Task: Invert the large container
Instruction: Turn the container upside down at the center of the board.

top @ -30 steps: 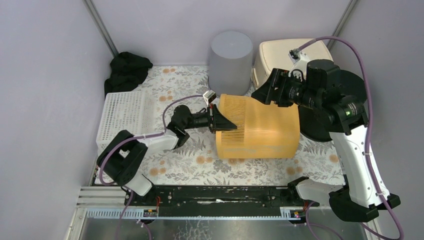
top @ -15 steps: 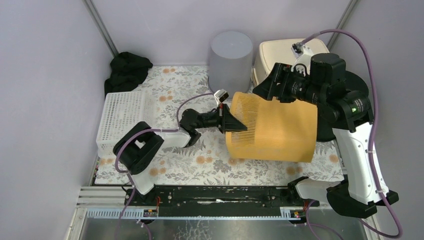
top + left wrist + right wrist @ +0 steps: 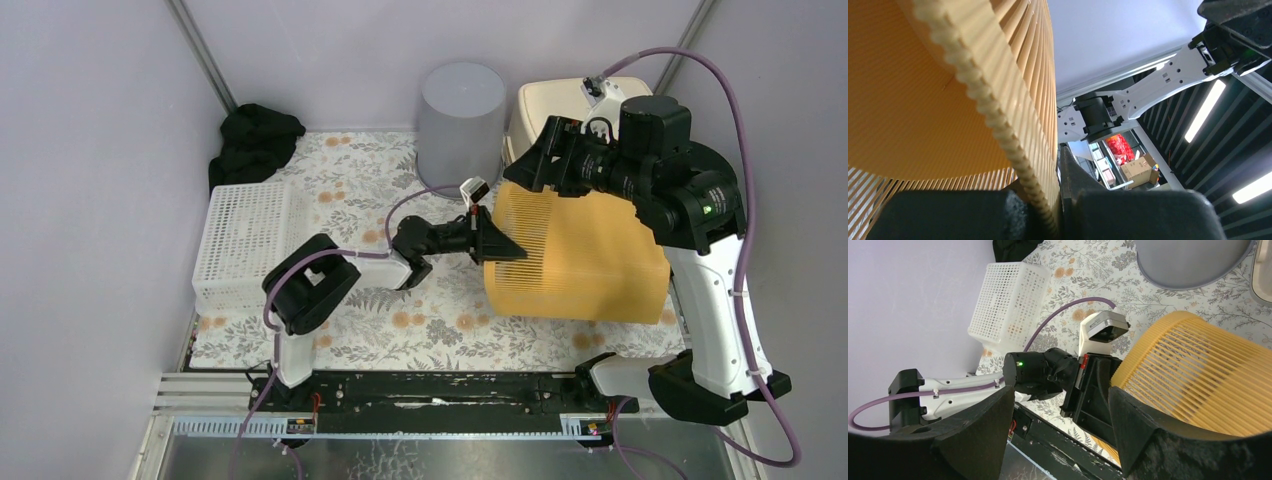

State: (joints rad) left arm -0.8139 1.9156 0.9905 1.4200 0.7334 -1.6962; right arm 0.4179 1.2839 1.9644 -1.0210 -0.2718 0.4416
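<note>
Left fingers [image 3: 948, 216] pinch the rim of the sideways, ribbed orange container [image 3: 585, 262]; right fingers [image 3: 975, 432] spread apart.

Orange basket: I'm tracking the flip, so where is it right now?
Top view: the orange basket lies tilted right of centre over the flowered table, its rim pinched by the left gripper, in front of the grey bin.

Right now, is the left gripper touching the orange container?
Touching. The left wrist view shows the left gripper shut on the orange container: its ribbed wall is pinched between both fingers, with no gap.
</note>
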